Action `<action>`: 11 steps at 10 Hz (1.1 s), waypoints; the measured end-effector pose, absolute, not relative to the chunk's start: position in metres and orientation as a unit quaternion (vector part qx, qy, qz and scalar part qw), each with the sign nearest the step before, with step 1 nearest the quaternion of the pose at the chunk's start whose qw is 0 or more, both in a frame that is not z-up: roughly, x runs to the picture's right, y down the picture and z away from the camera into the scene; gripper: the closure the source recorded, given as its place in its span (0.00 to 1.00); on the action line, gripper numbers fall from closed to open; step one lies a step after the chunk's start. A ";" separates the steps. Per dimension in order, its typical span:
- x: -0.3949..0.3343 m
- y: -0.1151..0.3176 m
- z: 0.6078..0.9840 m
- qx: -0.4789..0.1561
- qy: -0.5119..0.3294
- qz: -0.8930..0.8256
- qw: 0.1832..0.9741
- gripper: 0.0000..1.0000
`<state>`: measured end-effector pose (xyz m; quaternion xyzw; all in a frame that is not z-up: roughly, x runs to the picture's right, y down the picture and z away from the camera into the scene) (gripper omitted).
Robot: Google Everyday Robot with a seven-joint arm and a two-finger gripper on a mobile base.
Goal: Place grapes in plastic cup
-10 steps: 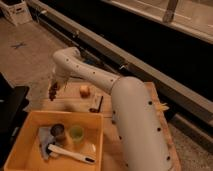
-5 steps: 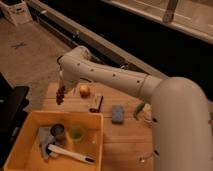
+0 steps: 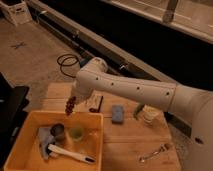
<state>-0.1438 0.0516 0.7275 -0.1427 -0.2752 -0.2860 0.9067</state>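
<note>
1. The pincer point(image 3: 74, 98), clamped on the grapes point(image 3: 70, 106), has lifted the bunch off the counter point(image 3: 131, 141). It now dangles over the rear rim of the yellow bin point(image 3: 20, 145).
2. The pick-up looks done. The remaining step is a short carry forward over the plastic cup point(image 3: 76, 132) inside the bin.
3. A dark metal cup point(image 3: 58, 131) stands just beside the plastic cup and crowds the drop. A white-handled tool point(image 3: 70, 153) lies in front. The blue sponge point(image 3: 117, 113) and fork point(image 3: 155, 151) lie well apart.
</note>
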 end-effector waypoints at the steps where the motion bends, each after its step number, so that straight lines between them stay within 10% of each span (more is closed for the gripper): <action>1: -0.144 0.052 0.727 -0.143 -0.275 -0.286 0.907 1.00; 11: -0.142 0.084 0.707 -0.158 -0.267 -0.268 0.912 1.00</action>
